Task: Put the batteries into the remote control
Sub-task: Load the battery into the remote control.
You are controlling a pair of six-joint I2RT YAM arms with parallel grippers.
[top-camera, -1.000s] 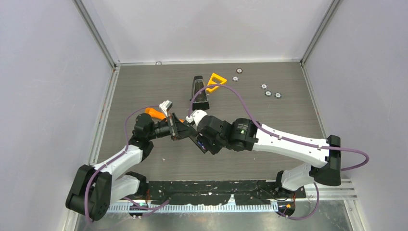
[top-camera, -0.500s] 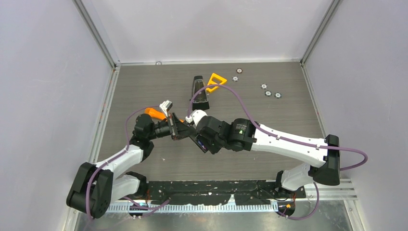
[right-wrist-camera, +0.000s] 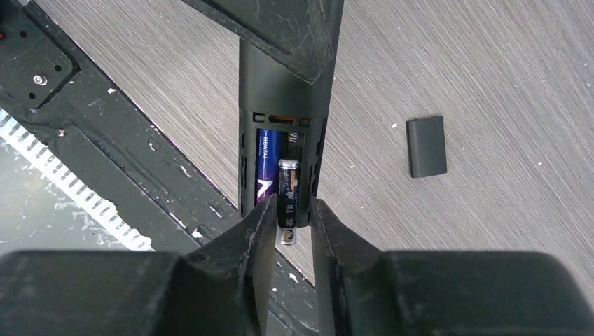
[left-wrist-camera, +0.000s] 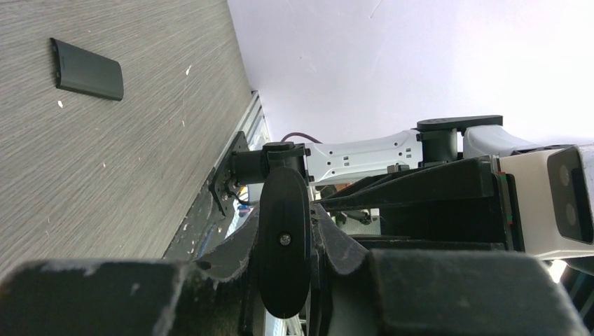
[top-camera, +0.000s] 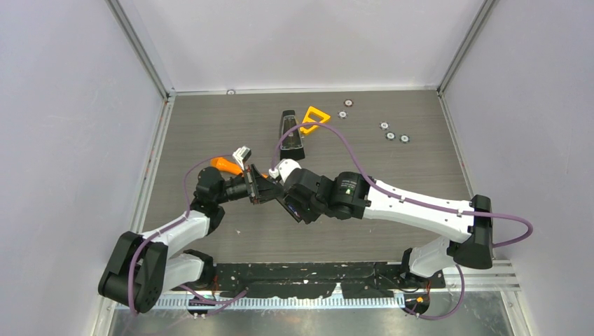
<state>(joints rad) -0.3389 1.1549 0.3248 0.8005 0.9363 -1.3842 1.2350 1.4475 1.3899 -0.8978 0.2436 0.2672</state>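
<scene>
My left gripper is shut on the remote control, a slim black bar held above the table; its rounded end shows between the jaws in the left wrist view. In the right wrist view the remote has its back compartment open. One purple battery lies in the left slot. My right gripper is opening to let go of a second battery, its dark end up against the spring in the right slot and its silver end sticking out below. The right gripper meets the left one at mid-table.
The small black cover piece lies flat on the table, also in the left wrist view. A tapered black case, a yellow triangle and several silver discs lie at the back. An orange object lies beside the left gripper.
The right arm has edged slightly left toward the left gripper. The left grip is unchanged; the right gripper is opening.
</scene>
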